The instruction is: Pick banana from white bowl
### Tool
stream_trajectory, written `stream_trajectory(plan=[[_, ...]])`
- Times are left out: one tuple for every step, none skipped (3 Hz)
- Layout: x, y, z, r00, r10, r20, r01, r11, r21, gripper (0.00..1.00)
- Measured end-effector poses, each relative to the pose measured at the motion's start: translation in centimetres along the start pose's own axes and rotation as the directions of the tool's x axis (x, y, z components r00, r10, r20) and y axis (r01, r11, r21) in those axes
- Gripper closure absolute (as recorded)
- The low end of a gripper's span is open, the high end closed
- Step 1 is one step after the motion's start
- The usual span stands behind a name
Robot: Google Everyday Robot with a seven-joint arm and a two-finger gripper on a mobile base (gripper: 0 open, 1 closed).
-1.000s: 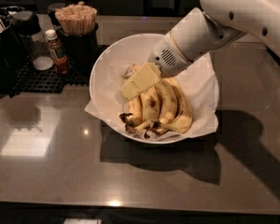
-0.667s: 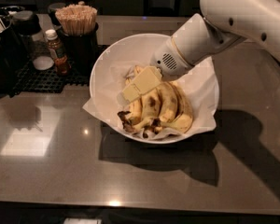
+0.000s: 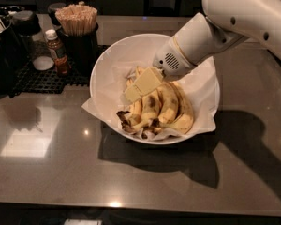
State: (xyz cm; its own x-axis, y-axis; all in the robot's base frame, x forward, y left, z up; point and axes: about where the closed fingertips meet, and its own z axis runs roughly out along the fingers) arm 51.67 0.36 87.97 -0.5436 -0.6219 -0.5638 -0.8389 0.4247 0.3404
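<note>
The white bowl [image 3: 99, 74] stands in the middle of the dark counter, lined with crumpled white paper. Several yellow, brown-speckled bananas lie in it with their blackened stem ends toward the front left. The banana [image 3: 151, 108] with a dark brown blotch lies left of the middle of the pile. My gripper [image 3: 140, 86], cream-coloured on a white arm reaching in from the upper right, is inside the bowl. It sits down on the upper ends of the bananas and hides them.
A black holder of wooden stir sticks [image 3: 77, 20] and a small brown bottle [image 3: 57, 50] stand on a black mat [image 3: 42, 81] at the back left. Dark containers [image 3: 4, 46] are at the far left. The counter's front edge runs along the bottom.
The arm has dipped slightly lower over the bananas. The bowl has not moved, but the bananas' stem ends have shifted slightly left.
</note>
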Motion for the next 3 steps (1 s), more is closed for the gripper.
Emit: stream_trajectory(plan=[[0.00,0.00,0.00,1.000,0.000,0.000,0.000,1.0000,0.000,0.41],[0.00,0.00,0.00,1.000,0.000,0.000,0.000,1.0000,0.000,0.65],[0.00,0.01,0.00,1.000,0.000,0.000,0.000,1.0000,0.000,0.88]])
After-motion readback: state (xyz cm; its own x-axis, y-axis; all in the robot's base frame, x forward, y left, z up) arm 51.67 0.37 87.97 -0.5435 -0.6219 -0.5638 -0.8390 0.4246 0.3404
